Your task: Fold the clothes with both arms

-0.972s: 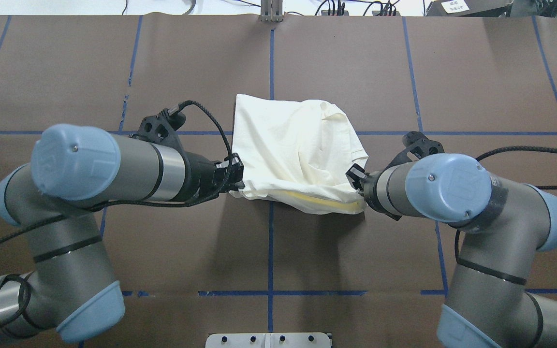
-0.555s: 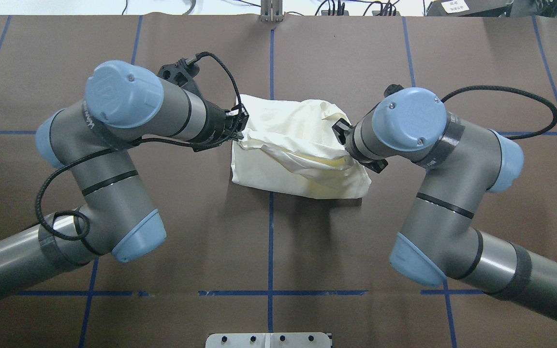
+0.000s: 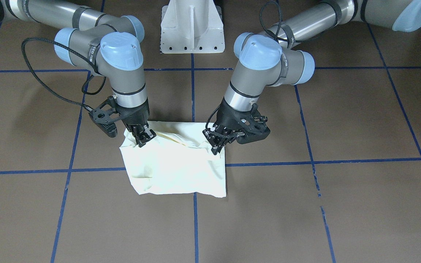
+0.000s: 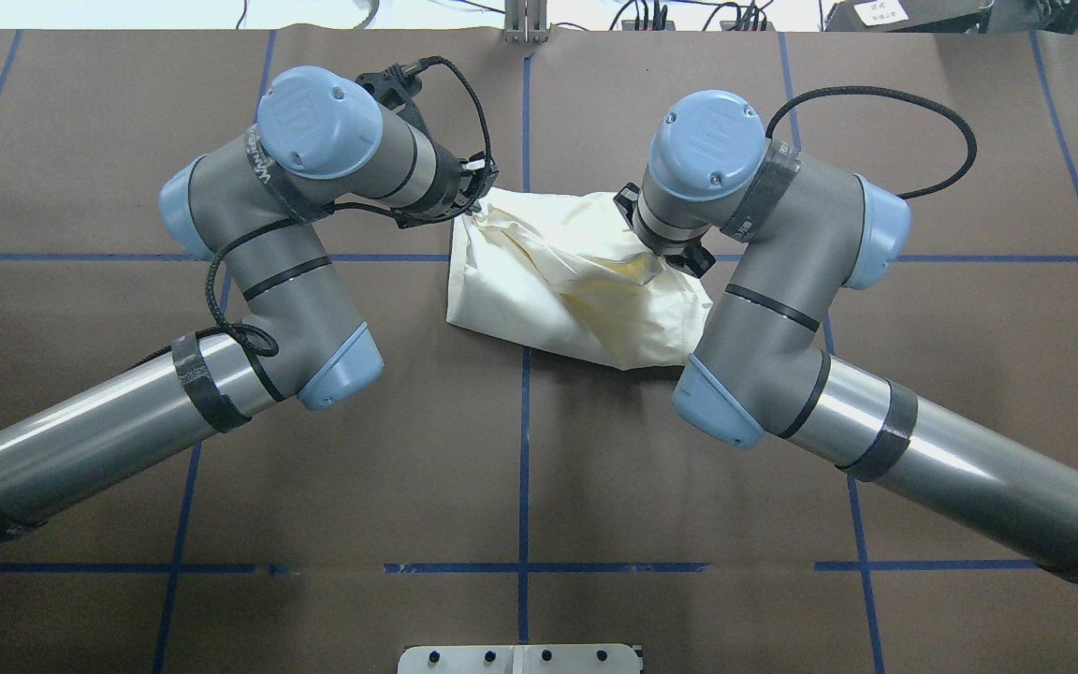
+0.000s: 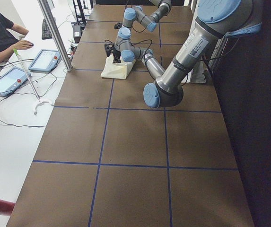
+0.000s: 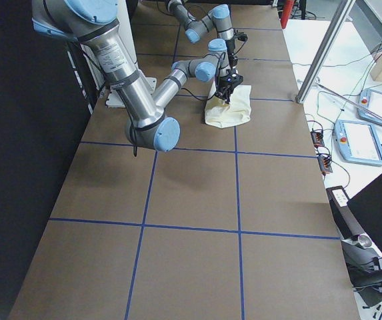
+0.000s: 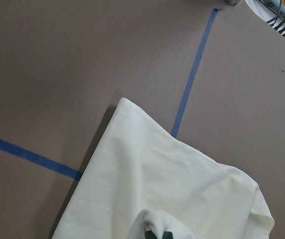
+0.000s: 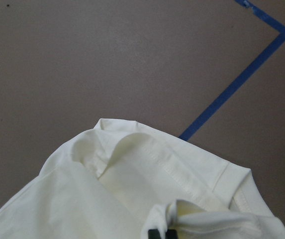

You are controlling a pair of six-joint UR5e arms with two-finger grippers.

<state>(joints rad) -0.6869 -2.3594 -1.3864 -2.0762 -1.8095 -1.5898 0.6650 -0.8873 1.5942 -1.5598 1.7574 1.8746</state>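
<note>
The clothes are one pale cream shirt (image 4: 548, 300), a folded bundle near the table's middle, also seen from across the table (image 3: 174, 171). No print shows. My left gripper (image 4: 475, 204) is shut on a pinch of cloth at the bundle's far left corner. My right gripper (image 4: 648, 245) is shut on a fold at its far right side. From the front, the left gripper (image 3: 217, 145) and right gripper (image 3: 143, 139) both hold the cloth's raised edge. Each wrist view shows bunched cloth (image 7: 157, 221) (image 8: 182, 214) at the fingertips.
The brown table is marked with blue tape lines (image 4: 524, 468). The white pedestal (image 3: 192, 29) stands at the robot's side. A metal post (image 5: 55, 33) and a seated person (image 5: 0, 28) with tablets are beyond the far edge. Control pendants (image 6: 361, 141) lie beside the table.
Both arms have swung away from the robot, carrying the shirt's near edge up and over toward its far edge. The cloth is now doubled over, and both grippers have stayed shut on it.
</note>
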